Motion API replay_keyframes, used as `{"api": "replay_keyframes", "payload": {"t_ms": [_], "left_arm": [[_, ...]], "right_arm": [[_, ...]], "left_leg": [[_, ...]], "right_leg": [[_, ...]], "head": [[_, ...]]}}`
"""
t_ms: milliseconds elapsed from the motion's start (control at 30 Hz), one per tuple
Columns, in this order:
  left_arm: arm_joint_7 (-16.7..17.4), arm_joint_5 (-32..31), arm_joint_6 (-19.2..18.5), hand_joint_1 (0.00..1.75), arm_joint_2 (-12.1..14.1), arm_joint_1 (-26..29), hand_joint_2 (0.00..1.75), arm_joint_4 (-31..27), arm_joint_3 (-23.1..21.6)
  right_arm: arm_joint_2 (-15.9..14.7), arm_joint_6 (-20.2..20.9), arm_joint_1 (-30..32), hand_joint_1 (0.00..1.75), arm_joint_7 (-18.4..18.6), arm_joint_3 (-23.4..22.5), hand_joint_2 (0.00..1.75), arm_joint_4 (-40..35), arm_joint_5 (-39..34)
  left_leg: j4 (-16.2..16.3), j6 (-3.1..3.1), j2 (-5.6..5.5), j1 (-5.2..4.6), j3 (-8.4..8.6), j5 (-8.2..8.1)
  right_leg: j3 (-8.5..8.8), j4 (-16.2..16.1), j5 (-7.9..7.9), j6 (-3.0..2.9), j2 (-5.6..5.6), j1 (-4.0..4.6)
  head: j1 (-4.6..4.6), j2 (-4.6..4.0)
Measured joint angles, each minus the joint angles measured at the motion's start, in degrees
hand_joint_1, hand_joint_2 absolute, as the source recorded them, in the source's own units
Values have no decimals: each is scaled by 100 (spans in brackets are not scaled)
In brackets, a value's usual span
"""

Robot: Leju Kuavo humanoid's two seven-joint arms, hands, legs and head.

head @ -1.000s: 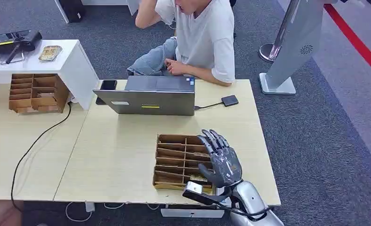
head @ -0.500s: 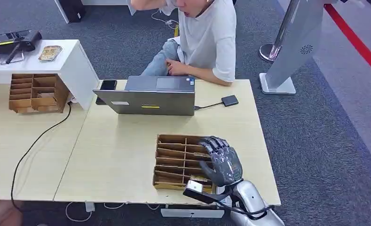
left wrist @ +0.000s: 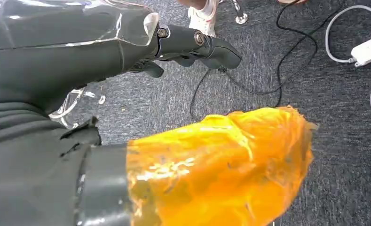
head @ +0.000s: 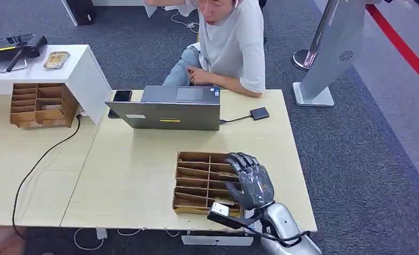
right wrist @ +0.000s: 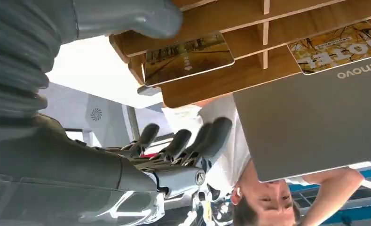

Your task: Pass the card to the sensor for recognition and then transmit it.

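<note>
Our right hand [head: 251,183] hovers over the wooden card rack [head: 196,180], fingers curled, holding nothing; the card [right wrist: 188,56] lies in its slot beneath; our left hand [left wrist: 193,44] hangs unclenched; we judge pickup, the sensor [head: 259,113] pass and handover all remain.

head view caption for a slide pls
Right hand poised over wooden card organizer on desk, laptop behind.
</note>
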Motion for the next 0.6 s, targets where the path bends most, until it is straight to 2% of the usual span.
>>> {"api": "replay_keyframes", "payload": {"t_ms": [267,367,600], "left_arm": [[2,-2,0,0,0,0,0,0,22],[2,-2,0,0,0,0,0,0,31],[2,-2,0,0,0,0,0,0,35]], "right_arm": [[0,13,-29,52,20,-22,175,68,4],[0,13,-32,66,24,-26,175,83,4],[0,13,-35,73,24,-31,175,90,4]], "left_leg": [[0,0,0,0,0,0],[0,0,0,0,0,0],[0,0,0,0,0,0]], "right_leg": [[0,0,0,0,0,0],[0,0,0,0,0,0],[0,0,0,0,0,0]], "head": [[-2,0],[0,0],[0,0]]}}
